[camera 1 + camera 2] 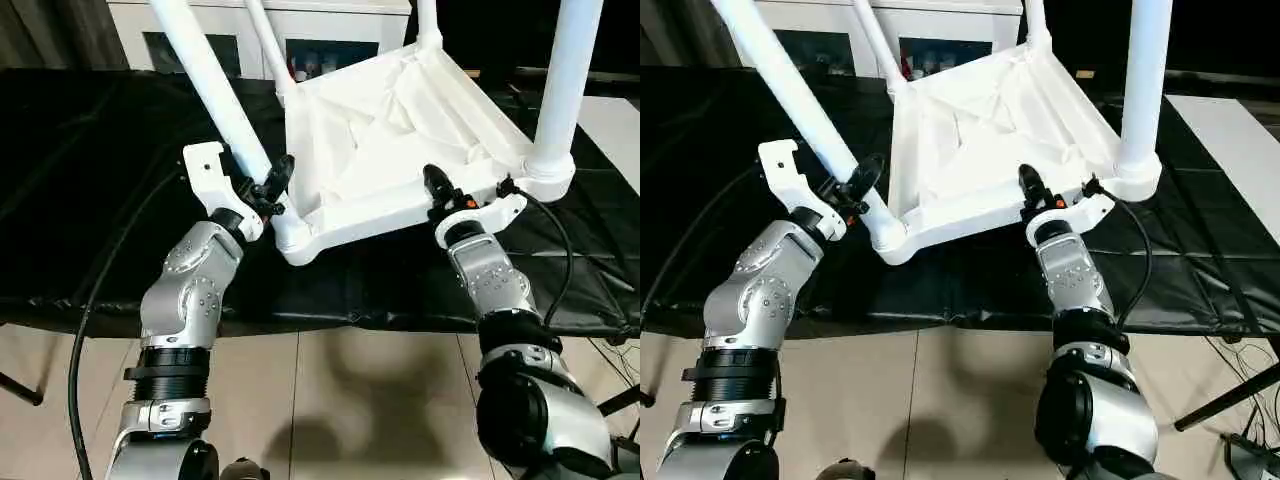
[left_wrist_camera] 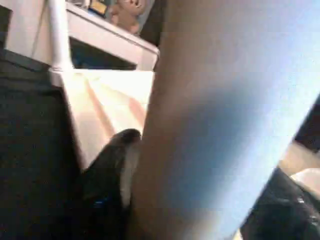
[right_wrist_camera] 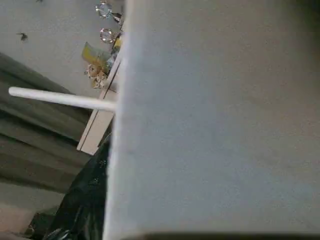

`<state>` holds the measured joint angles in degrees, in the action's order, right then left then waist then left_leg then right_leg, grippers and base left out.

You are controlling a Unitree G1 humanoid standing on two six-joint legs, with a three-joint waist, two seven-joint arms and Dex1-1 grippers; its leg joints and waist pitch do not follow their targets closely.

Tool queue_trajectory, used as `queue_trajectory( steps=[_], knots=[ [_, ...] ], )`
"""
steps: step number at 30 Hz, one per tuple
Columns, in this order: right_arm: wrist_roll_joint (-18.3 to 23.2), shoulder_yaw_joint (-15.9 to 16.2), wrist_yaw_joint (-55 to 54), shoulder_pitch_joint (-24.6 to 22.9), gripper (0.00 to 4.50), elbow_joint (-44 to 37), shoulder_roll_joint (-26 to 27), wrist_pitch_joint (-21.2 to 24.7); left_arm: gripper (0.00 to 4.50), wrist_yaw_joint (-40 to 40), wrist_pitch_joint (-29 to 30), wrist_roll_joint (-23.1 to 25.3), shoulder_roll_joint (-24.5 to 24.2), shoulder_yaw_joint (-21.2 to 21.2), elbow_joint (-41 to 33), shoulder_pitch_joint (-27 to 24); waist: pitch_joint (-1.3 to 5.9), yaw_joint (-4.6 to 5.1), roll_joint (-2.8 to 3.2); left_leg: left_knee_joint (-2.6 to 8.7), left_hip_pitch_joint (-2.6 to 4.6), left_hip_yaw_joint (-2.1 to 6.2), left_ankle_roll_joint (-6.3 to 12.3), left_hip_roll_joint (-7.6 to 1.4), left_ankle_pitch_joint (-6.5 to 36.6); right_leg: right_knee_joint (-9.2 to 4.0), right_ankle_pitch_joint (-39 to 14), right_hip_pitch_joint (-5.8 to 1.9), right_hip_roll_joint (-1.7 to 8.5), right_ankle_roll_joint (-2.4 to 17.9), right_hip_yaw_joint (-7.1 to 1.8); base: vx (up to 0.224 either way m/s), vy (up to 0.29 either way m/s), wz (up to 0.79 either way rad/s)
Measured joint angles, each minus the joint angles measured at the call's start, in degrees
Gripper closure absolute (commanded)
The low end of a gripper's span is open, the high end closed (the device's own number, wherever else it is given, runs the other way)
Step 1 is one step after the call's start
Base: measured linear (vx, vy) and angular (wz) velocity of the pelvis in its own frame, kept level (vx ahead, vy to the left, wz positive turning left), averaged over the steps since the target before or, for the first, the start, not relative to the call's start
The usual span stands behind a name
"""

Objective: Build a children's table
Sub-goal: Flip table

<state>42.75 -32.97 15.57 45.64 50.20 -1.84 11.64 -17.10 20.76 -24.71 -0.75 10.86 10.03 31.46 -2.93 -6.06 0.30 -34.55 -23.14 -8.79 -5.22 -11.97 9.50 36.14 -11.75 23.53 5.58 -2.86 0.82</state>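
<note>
The surface, a long bench draped in black sheeting point(image 1: 80, 150), is seen across the middle of the head views, and on it, in the upper centre, the white plastic rectangular tabletop point(image 1: 400, 130) with its ribbed, braced underside lies inverted and appears tilted. All four long tapered white tube legs are seen rising from the round corner sockets: one leaning to the upper left point(image 1: 210, 80), one upright at the upper right point(image 1: 565, 80), and two thinner-looking ones at the far corners point(image 1: 268, 40). The fitting of legs is therefore judged essentially done; what seems left is the seating of the near-left leg and the turning of the table onto its feet. The left claw point(image 1: 268, 185) is closed around the base of the leaning leg just above the near-left socket, a black finger point(image 2: 112, 165) being pressed to the tube in the left wrist view. The right claw point(image 1: 436, 190) is set at the tabletop's near rim, lower centre-right; whether that rim is clamped cannot be told.
</note>
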Motion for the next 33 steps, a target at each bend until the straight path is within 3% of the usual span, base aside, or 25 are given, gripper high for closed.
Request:
queue_trajectory(
  steps=[8, 13, 17, 22, 28, 33],
  knots=[
    [-1.06, 0.91, -0.12, 0.04, 2.4, 0.06, -0.25, -2.17, 0.87, 1.18, -0.81, -0.2, -0.02, 0.87, -0.35, 0.25, 0.0, 0.22, 0.01, 0.0, -0.01, -0.02, 0.05, 0.0, -0.03, 0.03, 0.02, 0.03, 0.02, 0.03, 0.02, 0.0, 0.0, 0.0],
    [-8.4, 5.96, -1.7, 2.36, 2.4, -0.82, -3.31, -6.93, 0.5, 6.27, -5.64, 1.21, -0.34, 3.95, 1.41, 1.99, -0.03, 0.0, 0.1, 0.01, -0.05, -0.17, 0.12, 0.01, -0.24, 0.05, 0.1, 0.01, 0.19, 0.03, 0.07, 0.0, 0.0, 0.0],
    [-15.53, 9.29, -6.39, 4.87, 2.4, -4.39, -7.09, -10.05, 0.5, 10.63, -8.56, 3.29, -2.07, 6.33, 2.39, 2.92, -0.01, -0.73, 0.06, 0.01, -0.04, -0.32, 0.02, 0.01, -0.25, -0.02, 0.15, -0.18, 0.31, -0.02, 0.11, 0.0, 0.0, 0.0],
    [-18.12, 10.36, -9.76, 5.62, 2.46, -5.14, -7.42, -11.15, 0.49, 15.04, -9.98, 5.37, -3.07, 6.78, 4.91, 3.77, 0.0, -0.23, -0.02, -0.02, -0.02, -0.91, 0.18, 0.06, -0.35, -0.05, 0.33, -0.2, 0.71, -0.31, 0.05, 0.0, 0.0, 0.0],
    [-20.15, 13.28, -11.41, 6.08, 2.46, -6.84, -8.43, -9.88, 0.49, 17.94, -12.86, 8.01, -5.79, 7.0, 7.36, 4.12, 0.0, 0.45, -0.03, -0.02, -0.03, -0.96, 0.23, 0.05, -0.41, -0.06, 0.48, -0.17, 0.74, -0.46, 0.06, 0.0, 0.0, 0.0],
    [-24.09, 16.73, -9.86, 6.82, 2.46, -9.18, -14.02, -5.32, 0.49, 21.24, -14.7, 9.92, -10.16, 10.87, 9.18, 3.26, -0.03, 0.37, -0.07, -0.04, -0.1, -0.96, 0.24, 0.06, -0.43, -0.1, 0.48, -0.17, 0.74, -0.46, 0.05, 0.0, 0.0, 0.0]
  ],
)
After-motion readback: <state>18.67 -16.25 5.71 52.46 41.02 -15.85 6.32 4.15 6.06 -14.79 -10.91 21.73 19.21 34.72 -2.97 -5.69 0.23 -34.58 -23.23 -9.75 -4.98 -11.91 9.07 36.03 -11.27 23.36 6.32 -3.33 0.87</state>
